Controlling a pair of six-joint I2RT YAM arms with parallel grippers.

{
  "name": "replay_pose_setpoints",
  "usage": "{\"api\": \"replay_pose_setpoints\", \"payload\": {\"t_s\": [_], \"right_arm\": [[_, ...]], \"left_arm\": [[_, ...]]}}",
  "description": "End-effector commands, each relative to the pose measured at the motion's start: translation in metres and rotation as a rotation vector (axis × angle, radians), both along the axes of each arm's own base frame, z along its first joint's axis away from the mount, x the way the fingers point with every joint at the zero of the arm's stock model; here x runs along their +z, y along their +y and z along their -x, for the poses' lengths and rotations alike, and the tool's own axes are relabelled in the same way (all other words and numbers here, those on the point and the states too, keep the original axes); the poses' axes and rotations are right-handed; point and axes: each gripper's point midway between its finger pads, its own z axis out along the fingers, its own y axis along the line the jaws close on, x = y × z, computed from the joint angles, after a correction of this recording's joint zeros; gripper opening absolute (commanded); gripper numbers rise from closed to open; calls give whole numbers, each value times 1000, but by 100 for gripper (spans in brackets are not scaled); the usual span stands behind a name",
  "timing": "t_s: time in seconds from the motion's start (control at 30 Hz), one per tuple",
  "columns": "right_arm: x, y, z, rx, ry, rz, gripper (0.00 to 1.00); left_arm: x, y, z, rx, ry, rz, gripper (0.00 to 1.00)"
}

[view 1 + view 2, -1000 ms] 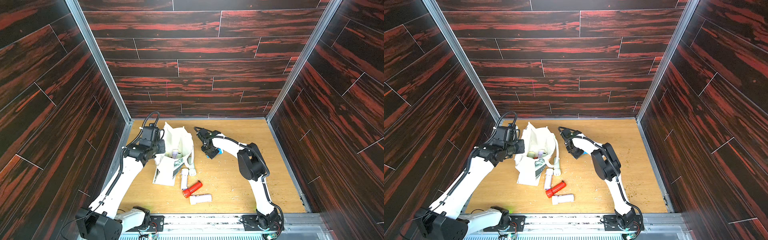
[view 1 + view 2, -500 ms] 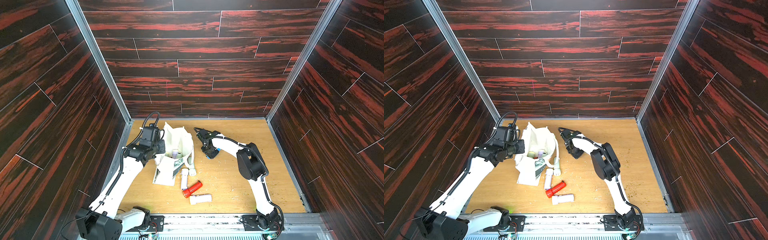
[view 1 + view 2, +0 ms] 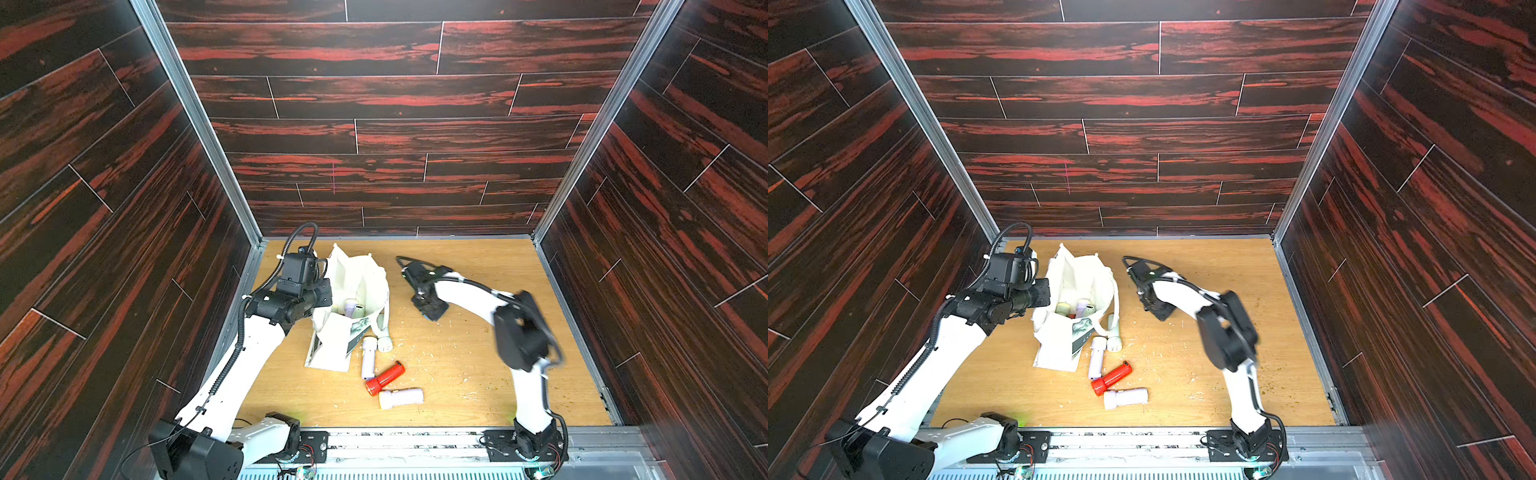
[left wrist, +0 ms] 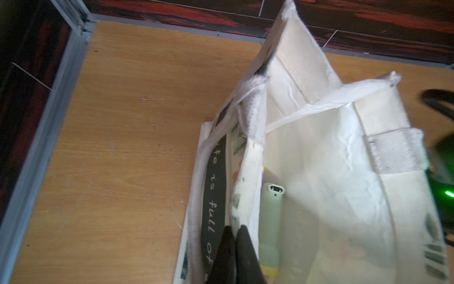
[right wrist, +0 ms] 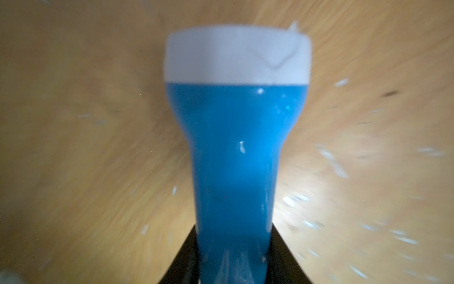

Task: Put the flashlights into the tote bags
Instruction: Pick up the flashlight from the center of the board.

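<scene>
Since the soft tote bag (image 3: 360,277) would likely slump shut, the left claw (image 4: 234,232) is pinched on its left rim, propping the mouth open. Just right of the bag, over the bench (image 3: 478,270), the right claw (image 3: 432,308) is clamped on the blue flashlight (image 5: 233,147), apparently ready to carry it in.

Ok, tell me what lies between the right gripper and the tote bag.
Only bare tabletop, in both top views, separates the right gripper from the tote bag.
</scene>
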Motion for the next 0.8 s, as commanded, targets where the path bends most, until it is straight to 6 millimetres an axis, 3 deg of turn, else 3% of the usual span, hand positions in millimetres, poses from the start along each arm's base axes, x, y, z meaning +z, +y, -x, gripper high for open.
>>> {"api": "replay_pose_setpoints", "payload": {"t_s": [0.0, 0.3, 0.5, 0.77], "right_arm": [[57, -2, -7, 61, -199, -73, 0], [119, 0, 17, 326, -506, -232, 0], [138, 5, 35, 461, -574, -278, 0], [164, 26, 51, 659, -665, -357, 0]], "left_arm": [[4, -9, 6, -25, 3, 63, 0], [15, -28, 4, -65, -21, 211, 0], [26, -40, -1, -88, -65, 317, 0], [30, -56, -5, -110, -67, 443, 0]]}}
